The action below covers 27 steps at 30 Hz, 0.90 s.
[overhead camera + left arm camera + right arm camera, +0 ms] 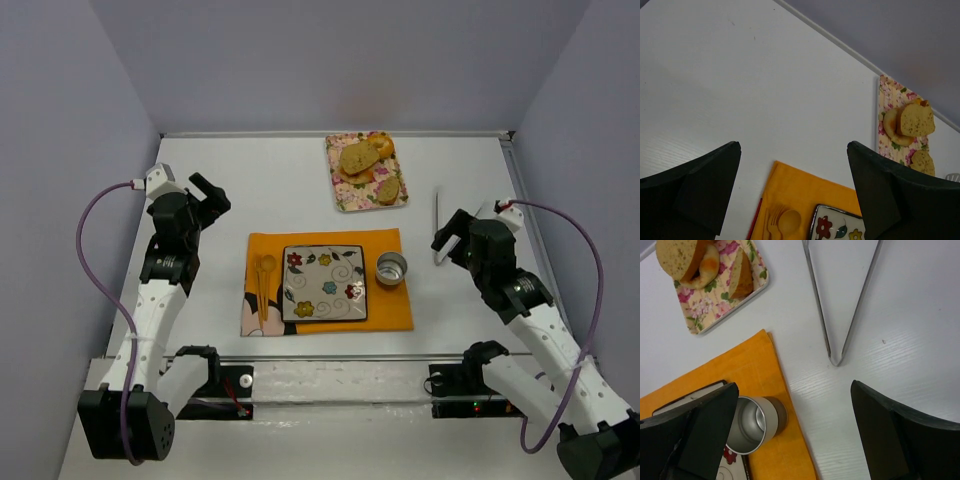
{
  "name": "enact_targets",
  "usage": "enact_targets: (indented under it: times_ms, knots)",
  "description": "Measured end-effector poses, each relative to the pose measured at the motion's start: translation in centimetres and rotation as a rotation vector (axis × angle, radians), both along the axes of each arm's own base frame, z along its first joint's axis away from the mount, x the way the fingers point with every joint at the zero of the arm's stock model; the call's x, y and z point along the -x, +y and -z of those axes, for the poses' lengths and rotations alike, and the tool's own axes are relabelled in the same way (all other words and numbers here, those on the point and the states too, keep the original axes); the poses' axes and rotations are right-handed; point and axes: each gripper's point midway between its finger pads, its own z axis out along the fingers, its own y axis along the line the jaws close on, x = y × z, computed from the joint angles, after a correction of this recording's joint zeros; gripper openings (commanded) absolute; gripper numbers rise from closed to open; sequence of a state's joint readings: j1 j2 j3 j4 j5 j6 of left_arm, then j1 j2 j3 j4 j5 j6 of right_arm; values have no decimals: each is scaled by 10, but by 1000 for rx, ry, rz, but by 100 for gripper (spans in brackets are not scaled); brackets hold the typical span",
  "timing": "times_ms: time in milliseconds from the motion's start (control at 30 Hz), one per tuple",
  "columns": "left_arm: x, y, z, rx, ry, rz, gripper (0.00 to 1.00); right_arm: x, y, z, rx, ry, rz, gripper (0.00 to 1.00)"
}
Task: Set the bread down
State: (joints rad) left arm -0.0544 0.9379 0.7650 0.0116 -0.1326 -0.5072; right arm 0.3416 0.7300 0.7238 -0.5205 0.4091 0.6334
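Bread (357, 157): slices are lying on the floral tray (345, 198) at the table's far side.
Left gripper (212, 196): is hovering with jaws spread wide, gripping nothing.
Right gripper (446, 234): is hovering beside the tongs (437, 205), jaws wide, empty.

The table (250, 180) is plain white, and the walls (60, 100) behind it are pale lavender-grey. At the table's middle, the placemat (385, 310) is bright orange. The square plate (324, 285) is white with a dark rim, grey swirls and flowers in red, yellow and blue. The cup (391, 268) is bare silver metal. The spoon (790, 222) and fork (771, 222) are yellow-orange, close to the mat's shade. Near the far edge, the tray (352, 197) is cream with pink blossoms and green leaves. The bread (355, 157) is speckled tan-brown with darker crust, and the pastries (380, 145) are golden-orange. The tongs (835, 359) are silver. The left arm (150, 310) and right arm (545, 340) are white and black, with purple cables (79, 235).
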Motion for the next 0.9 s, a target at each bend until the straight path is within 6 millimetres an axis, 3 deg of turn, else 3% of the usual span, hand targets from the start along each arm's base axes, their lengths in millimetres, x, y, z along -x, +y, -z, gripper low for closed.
enact_targets:
  times_ms: [267,433,533,733,900]
  knots:
    - [0,0,0,0,0,0,99,-8,-14,-3,28,-5,96,100]
    - [0,0,0,0,0,0,99,-23,-11,9,85,98,105,100]
    - [0,0,0,0,0,0,99,-36,-5,29,125,209,90,100]
    - [0,0,0,-1,-1,-1,99,-51,4,91,207,461,60,100]
    - [0,0,0,0,-3,0,99,-53,-13,124,223,590,93,100]
